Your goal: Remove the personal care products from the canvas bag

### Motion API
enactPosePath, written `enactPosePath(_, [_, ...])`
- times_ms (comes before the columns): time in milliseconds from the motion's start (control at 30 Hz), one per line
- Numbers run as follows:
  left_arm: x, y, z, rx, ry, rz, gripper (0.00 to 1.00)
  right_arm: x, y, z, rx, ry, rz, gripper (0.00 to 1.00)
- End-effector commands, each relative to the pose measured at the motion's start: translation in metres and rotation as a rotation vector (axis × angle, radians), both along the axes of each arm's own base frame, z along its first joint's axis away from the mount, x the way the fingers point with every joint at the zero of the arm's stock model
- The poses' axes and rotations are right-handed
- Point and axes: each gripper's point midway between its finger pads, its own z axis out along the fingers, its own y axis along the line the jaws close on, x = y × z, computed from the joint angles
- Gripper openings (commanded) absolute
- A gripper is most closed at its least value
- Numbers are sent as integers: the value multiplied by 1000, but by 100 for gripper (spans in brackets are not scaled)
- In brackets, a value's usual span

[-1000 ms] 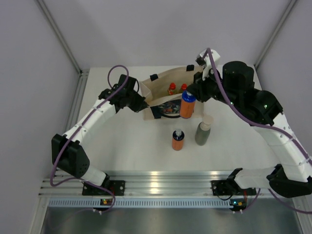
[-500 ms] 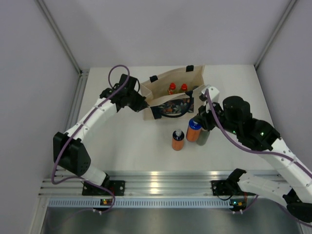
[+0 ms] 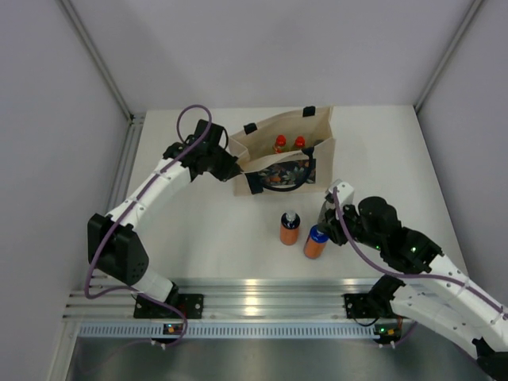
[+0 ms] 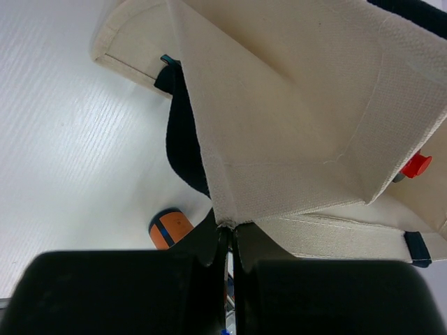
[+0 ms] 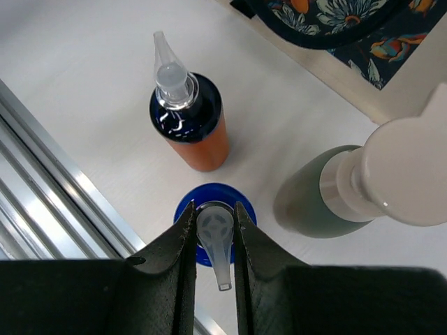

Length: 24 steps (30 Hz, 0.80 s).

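Observation:
The canvas bag (image 3: 279, 149) stands open at the back of the table, with two red-capped bottles (image 3: 289, 144) inside. My left gripper (image 3: 231, 170) is shut on the bag's left rim (image 4: 230, 222); a red cap (image 4: 417, 165) shows past the canvas. My right gripper (image 5: 214, 209) is shut on the white nozzle of an orange bottle with a blue top (image 5: 215, 234), held upright near the table's front (image 3: 315, 242). Whether it touches the table I cannot tell. A second orange bottle (image 3: 290, 228) and a grey-green bottle with a beige cap (image 5: 328, 199) stand beside it.
An aluminium rail (image 3: 254, 292) runs along the near table edge, close in front of the held bottle (image 5: 42, 174). The bag's black handle (image 4: 183, 139) hangs by my left fingers. Grey walls enclose the table on three sides.
My right arm has carried the orange bottle from beside the bag down and forward to the front of the table, next to the other two bottles. The left gripper has kept its hold.

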Motion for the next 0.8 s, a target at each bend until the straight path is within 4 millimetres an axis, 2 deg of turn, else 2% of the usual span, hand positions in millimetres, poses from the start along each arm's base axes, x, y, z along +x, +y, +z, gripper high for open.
enactPosePath(0, [-7, -15, -6, -43, 57, -43, 0, 4, 18, 42, 190, -136, 30, 0])
enactPosePath(133, [-7, -15, -7, -41, 57, -43, 0, -5, 20, 34, 220, -132, 60, 0])
enactPosePath(167, [-7, -14, -7, -38, 56, -39, 0, -6, 20, 32, 221, -122, 59, 3])
enactPosePath(200, [-7, -12, -8, -35, 58, -33, 0, -6, 20, 30, 222, -114, 58, 9])
enactPosePath(300, [-8, -12, -9, -32, 58, -33, 0, -8, 20, 33, 229, -106, 62, 45])
enactPosePath(433, [-8, -12, -11, -32, 65, -35, 0, -4, 16, 41, 196, -118, 46, 50])
enactPosePath(467, [-8, -12, -11, -31, 63, -38, 0, -3, 15, 50, 192, -143, 48, 51])
enactPosePath(533, [-8, -12, -10, -30, 60, -38, 0, 3, 14, 53, 166, -155, 36, 54])
enactPosePath(567, [-8, -12, -10, -30, 60, -40, 0, 5, 14, 64, 176, -169, 30, 54])
enactPosePath(633, [-9, -12, -11, -28, 62, -39, 0, 14, 15, 68, 140, -191, 17, 54])
enactPosePath(700, [-9, -12, -10, -30, 58, -40, 0, 23, 15, 82, 138, -209, -12, 54])
enactPosePath(733, [-9, -11, -9, -31, 57, -38, 0, 34, 15, 79, 108, -199, -55, 54])
enactPosePath(767, [-10, -12, -8, -34, 55, -39, 0, 41, 15, 91, 116, -211, -85, 54])
